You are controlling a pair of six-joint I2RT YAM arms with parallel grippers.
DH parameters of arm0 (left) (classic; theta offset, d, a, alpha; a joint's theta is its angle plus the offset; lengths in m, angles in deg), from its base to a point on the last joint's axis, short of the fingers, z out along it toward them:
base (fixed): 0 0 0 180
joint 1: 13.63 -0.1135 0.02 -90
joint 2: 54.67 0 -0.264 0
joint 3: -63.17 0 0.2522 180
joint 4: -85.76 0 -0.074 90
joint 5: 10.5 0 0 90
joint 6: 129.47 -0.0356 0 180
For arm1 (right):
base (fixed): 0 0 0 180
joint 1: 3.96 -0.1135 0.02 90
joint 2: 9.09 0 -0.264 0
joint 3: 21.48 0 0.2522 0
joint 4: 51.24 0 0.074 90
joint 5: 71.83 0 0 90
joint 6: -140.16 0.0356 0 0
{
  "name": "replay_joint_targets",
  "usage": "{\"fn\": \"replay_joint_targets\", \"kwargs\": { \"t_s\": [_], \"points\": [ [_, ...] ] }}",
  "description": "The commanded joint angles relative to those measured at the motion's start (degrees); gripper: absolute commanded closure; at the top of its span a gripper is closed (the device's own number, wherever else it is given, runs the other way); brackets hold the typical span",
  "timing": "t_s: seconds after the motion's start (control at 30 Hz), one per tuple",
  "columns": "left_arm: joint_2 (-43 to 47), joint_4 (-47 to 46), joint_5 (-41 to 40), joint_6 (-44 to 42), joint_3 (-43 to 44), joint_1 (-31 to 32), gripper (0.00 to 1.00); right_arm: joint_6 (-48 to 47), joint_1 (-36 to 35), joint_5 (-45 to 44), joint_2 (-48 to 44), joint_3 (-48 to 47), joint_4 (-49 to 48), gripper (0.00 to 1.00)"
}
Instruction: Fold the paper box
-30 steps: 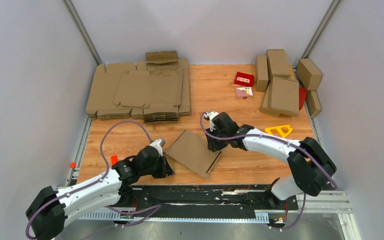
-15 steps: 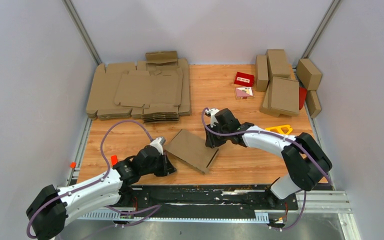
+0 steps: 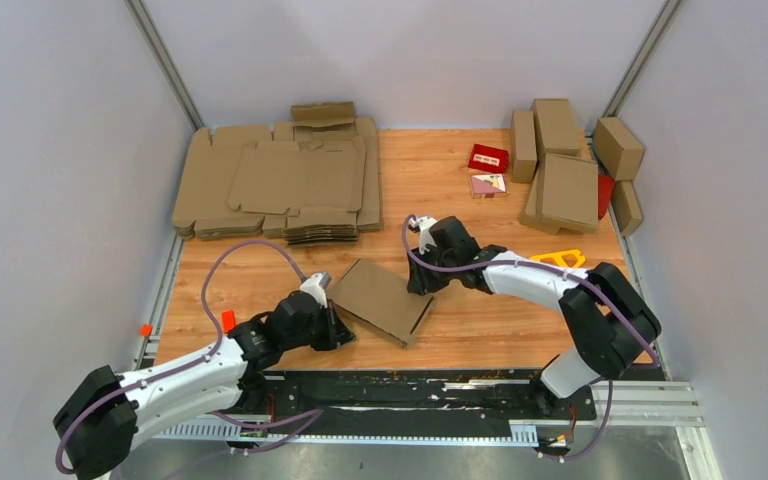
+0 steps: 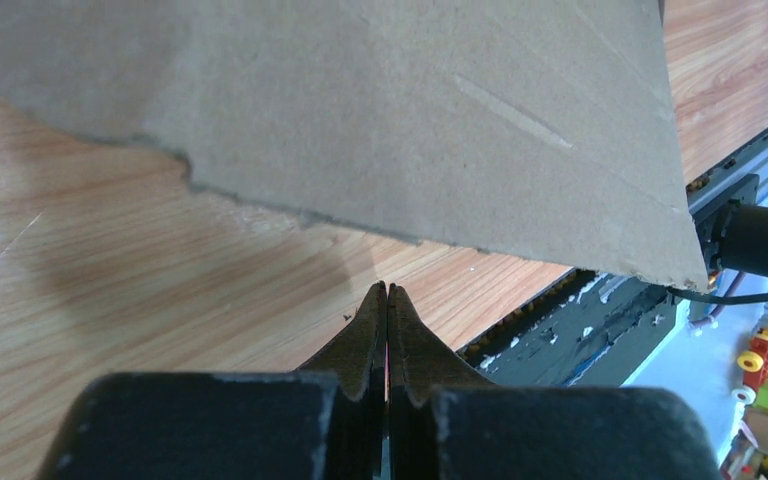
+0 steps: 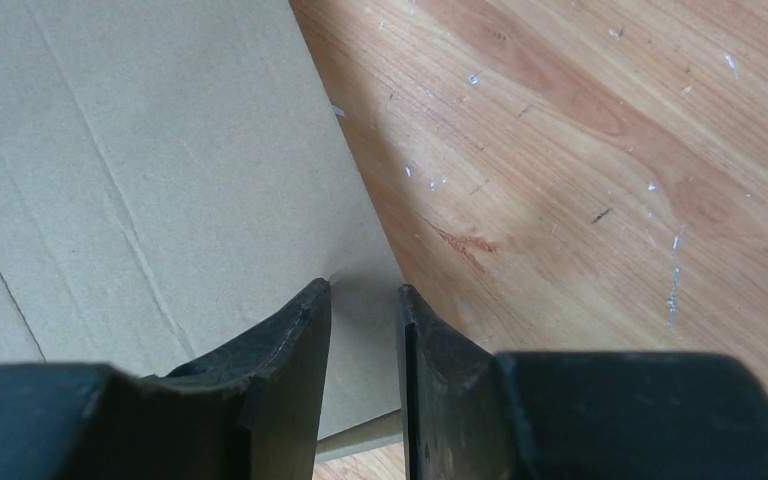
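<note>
The paper box lies as a flat, closed brown cardboard slab on the wooden table between the two arms. In the left wrist view the paper box fills the upper part, its ragged near edge just beyond the tips. My left gripper sits at the box's near-left corner; the left gripper is shut with nothing between its fingers. My right gripper pushes at the box's far-right edge. In its wrist view the right gripper is slightly open, straddling the cardboard's edge from above, with nothing between the fingers.
A thick pile of flat brown blanks lies at the back left. Several folded boxes stand at the back right, with a small red carton and a yellow piece nearby. A black rail runs along the near edge.
The right gripper has shifted a little to the left, and the box has slid slightly left and toward the left gripper. The left arm has barely moved.
</note>
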Motion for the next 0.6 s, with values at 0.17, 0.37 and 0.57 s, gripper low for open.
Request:
{"fn": "replay_joint_targets", "kwargs": {
  "t_s": [0.17, 0.37, 0.57],
  "points": [
    [-1.8, -12.8, -3.4, 1.9, -3.0, 0.1, 1.0, -1.1, -0.1, 1.7, 3.2, 1.9, 0.8, 0.69],
    [0.0, -17.8, -8.1, 0.8, -3.2, 0.1, 1.0, -1.1, -0.1, 2.1, 2.5, 1.8, 1.3, 0.69],
    [-3.5, -21.3, -8.2, -1.7, -0.1, 0.1, 1.0, -1.2, -0.1, 2.6, 1.8, 1.6, 1.8, 0.67]
  ]
}}
